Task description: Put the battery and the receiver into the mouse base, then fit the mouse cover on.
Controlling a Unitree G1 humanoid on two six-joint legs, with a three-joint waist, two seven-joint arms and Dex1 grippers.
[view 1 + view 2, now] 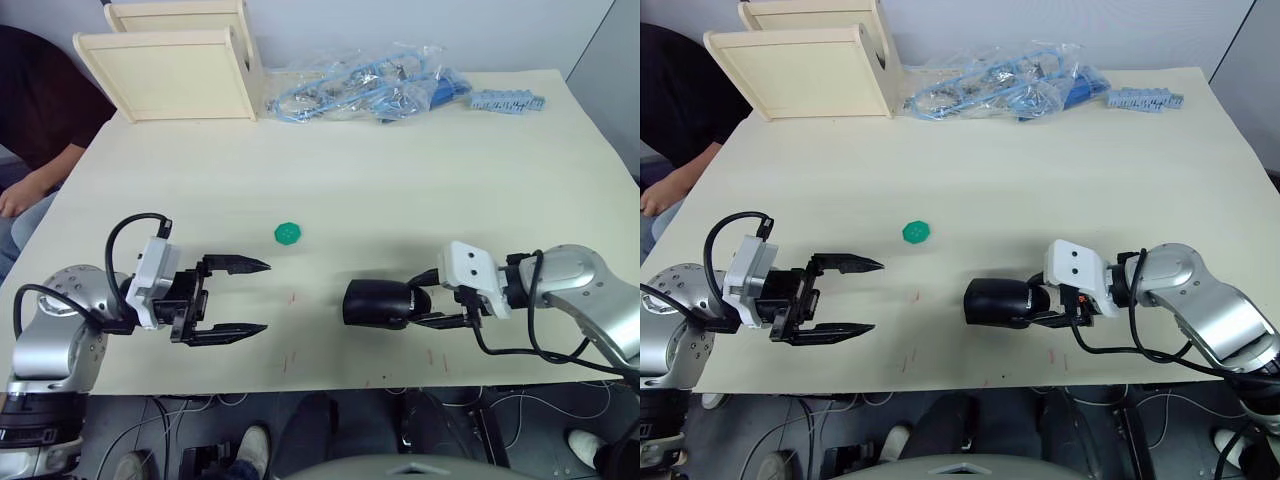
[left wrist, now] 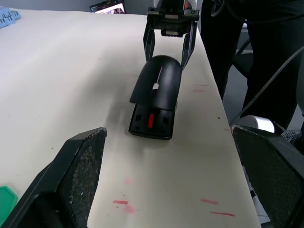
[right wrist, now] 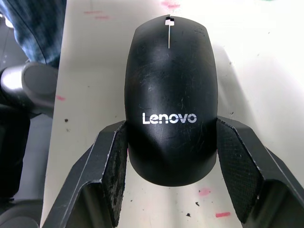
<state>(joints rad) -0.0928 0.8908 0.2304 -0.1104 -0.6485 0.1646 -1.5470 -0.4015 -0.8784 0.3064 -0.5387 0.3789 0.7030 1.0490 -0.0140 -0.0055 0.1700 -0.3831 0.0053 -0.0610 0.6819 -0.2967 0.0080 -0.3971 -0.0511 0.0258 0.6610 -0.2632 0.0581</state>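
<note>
Black mouse cover (image 3: pixel 170 99) on mouse base (image 2: pixel 151 121), right tool (image 3: pixel 170 190) gripping; left tool (image 1: pixel 245 296) wide.

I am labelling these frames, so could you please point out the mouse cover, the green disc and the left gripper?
mouse cover (image 3: pixel 169 118), right wrist view, on its logo.
green disc (image 1: pixel 288 233), left eye view, at its centre.
left gripper (image 1: pixel 255 296), left eye view, midway between its fingertips.

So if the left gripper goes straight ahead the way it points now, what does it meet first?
Probably the mouse, held by the right gripper. The left gripper points at its raised cover end, with bare table between them.
</note>
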